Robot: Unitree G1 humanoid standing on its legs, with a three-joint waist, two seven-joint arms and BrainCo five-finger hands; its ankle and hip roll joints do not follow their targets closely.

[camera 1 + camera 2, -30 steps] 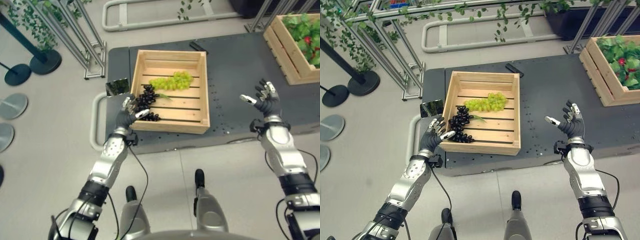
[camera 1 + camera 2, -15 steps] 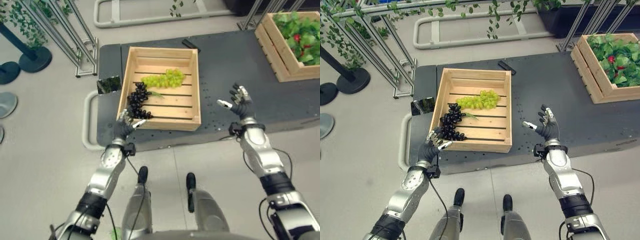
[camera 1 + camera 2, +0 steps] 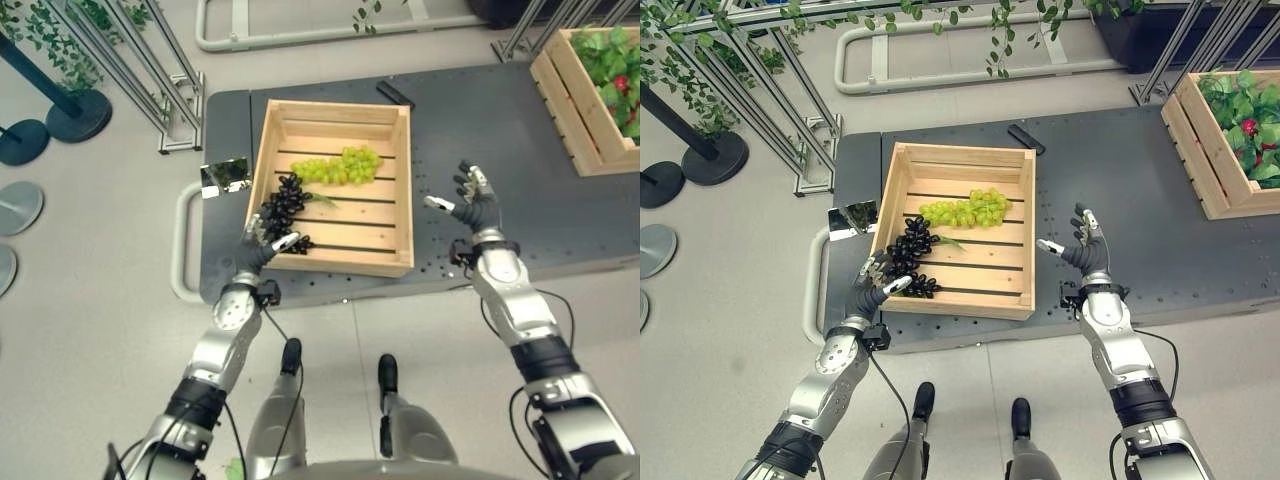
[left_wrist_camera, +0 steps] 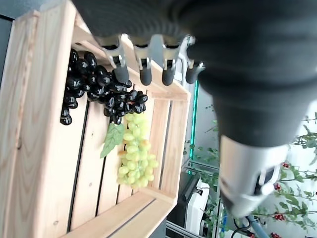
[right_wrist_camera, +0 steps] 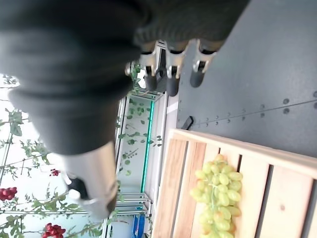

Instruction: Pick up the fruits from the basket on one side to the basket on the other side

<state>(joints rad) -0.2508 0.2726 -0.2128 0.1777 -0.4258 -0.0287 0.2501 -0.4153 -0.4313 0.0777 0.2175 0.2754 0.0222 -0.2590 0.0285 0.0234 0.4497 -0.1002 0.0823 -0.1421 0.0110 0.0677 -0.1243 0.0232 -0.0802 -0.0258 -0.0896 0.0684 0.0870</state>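
Black grape bunch (image 3: 284, 208) and green grape bunch (image 3: 340, 164), one of each, lie in the near slatted wooden crate (image 3: 384, 262) on the bench (image 3: 470, 130). Likely light, soft and loosely jointed; best cradled or taken near the stem. Left hand (image 3: 262, 243), fingers open, hovers at the black bunch; right hand (image 3: 470, 203) open beside the crate. A second crate (image 3: 560, 95) holds greenery.

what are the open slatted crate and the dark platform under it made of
The open slatted crate looks like pale unfinished wood: visible grain, separate boards, gaps between the floor slats. The dark platform looks like matt grey-black metal or hard sheet, going by its flat surface dotted with small fastener holes; which one is unclear.
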